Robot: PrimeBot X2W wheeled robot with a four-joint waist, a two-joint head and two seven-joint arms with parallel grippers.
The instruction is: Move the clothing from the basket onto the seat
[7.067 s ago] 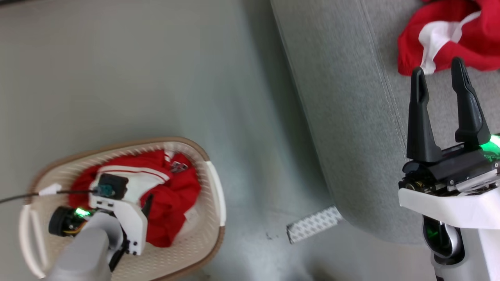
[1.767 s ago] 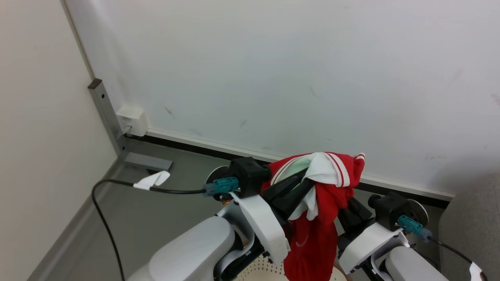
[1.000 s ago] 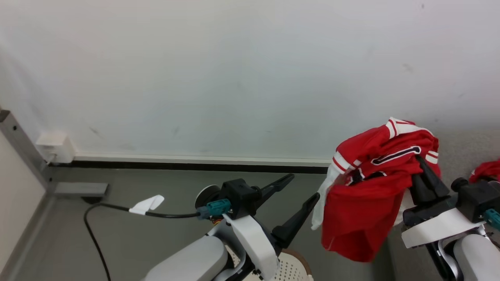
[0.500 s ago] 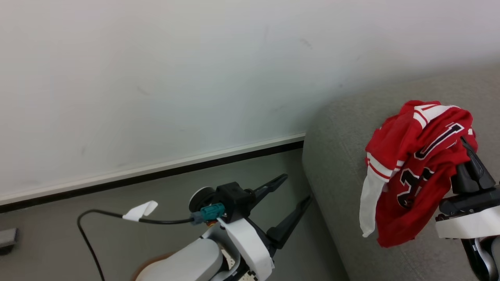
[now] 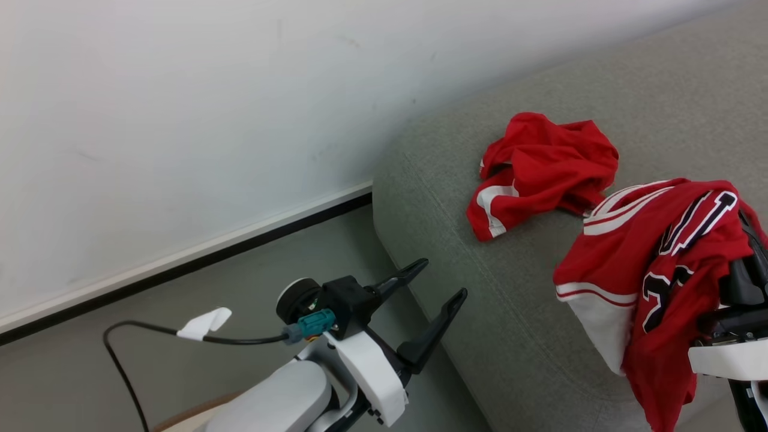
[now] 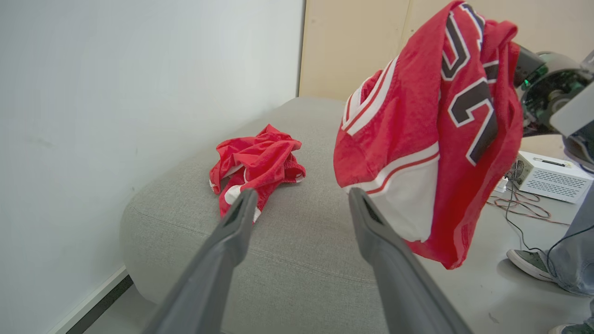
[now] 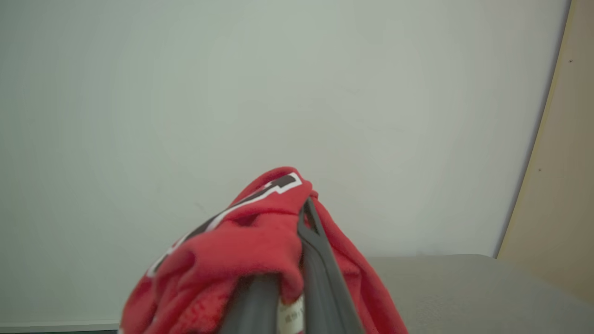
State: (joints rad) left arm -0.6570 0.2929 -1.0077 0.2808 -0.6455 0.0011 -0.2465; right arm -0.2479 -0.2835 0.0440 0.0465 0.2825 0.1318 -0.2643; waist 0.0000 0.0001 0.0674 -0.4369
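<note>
Red lettered jersey hangs pinched in closed right gripper, 4 o'clock, over seat edge. Second red garment lies on seat, 2 o'clock. Left gripper wide, empty, 6 o'clock.

Left gripper sits raised and forward, fingers splayed wide with nothing between them, its pale forearm angled up beneath. Over on the right, the right gripper points upward, fingers pinched tight on the red jersey.

Right jaws mostly under clothing
</note>
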